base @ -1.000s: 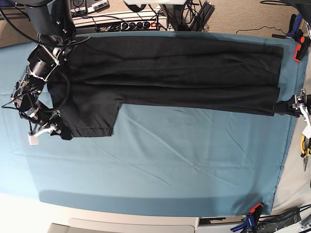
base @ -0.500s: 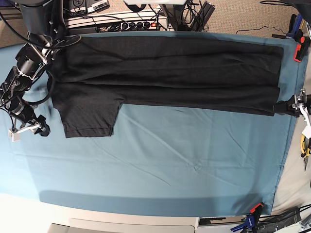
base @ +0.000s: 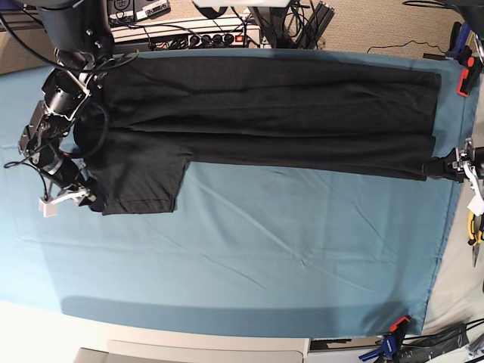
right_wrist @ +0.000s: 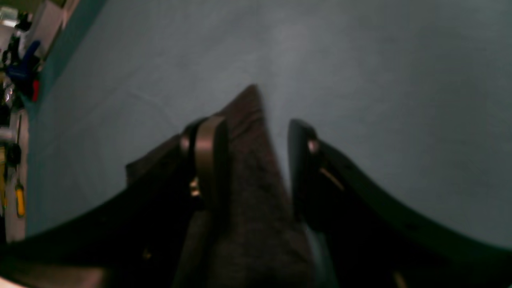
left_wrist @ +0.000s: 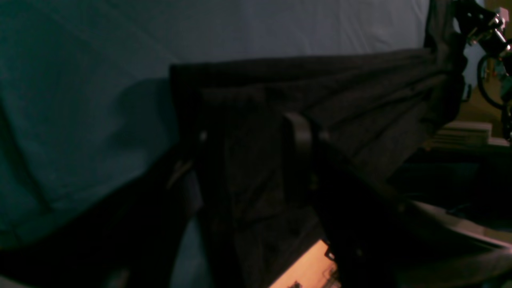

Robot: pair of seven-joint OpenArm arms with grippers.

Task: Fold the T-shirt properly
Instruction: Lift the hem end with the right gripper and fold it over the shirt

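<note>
The black T-shirt (base: 272,113) lies stretched flat along the far part of the teal table cover (base: 265,257), with one sleeve (base: 144,181) pointing toward the front at the left. My right gripper (base: 82,200) sits at the sleeve's lower left corner. In the right wrist view its jaws (right_wrist: 256,140) stand apart, and a pointed corner of black cloth (right_wrist: 250,168) lies between them. My left gripper (base: 446,166) is at the right edge, part open around the shirt's hem corner. In the left wrist view (left_wrist: 252,136) the fabric (left_wrist: 360,104) runs away in taut folds.
An orange clamp (base: 465,76) and a blue-and-orange clamp (base: 393,333) hold the cover at the right edge. Hand tools (base: 475,227) lie beyond that edge. A power strip and cables (base: 189,34) run behind the table. Bare teal cover fills the front half.
My right gripper swung out to the left, off the sleeve, half a second ago. It is now back at the sleeve's lower left corner. The left gripper and the shirt body have stayed put.
</note>
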